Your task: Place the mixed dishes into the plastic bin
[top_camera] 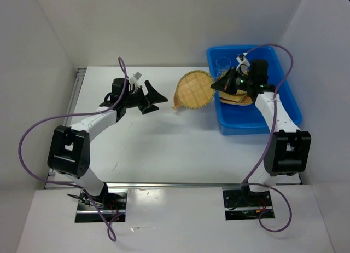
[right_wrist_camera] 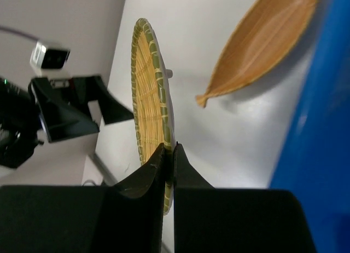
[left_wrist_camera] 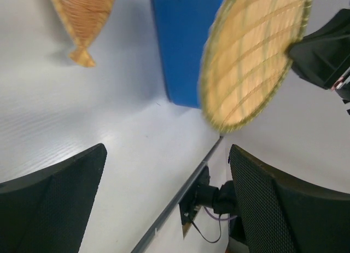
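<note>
Right gripper point(right_wrist_camera: 168, 150) fingers pinch the rim of a round tan woven-bamboo tray point(right_wrist_camera: 147, 99), held out at nine o'clock of the bright blue rectangular plastic bin point(top_camera: 249, 124), apparently clear of the white table point(top_camera: 164, 138). Left gripper point(top_camera: 153, 101), farther toward nine o'clock, gapes empty.

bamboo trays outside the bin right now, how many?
2. The round tray is clamped on edge in the right gripper beside the blue bin; the leaf tray lies on the table. More trays inside the bin are partly hidden.
</note>
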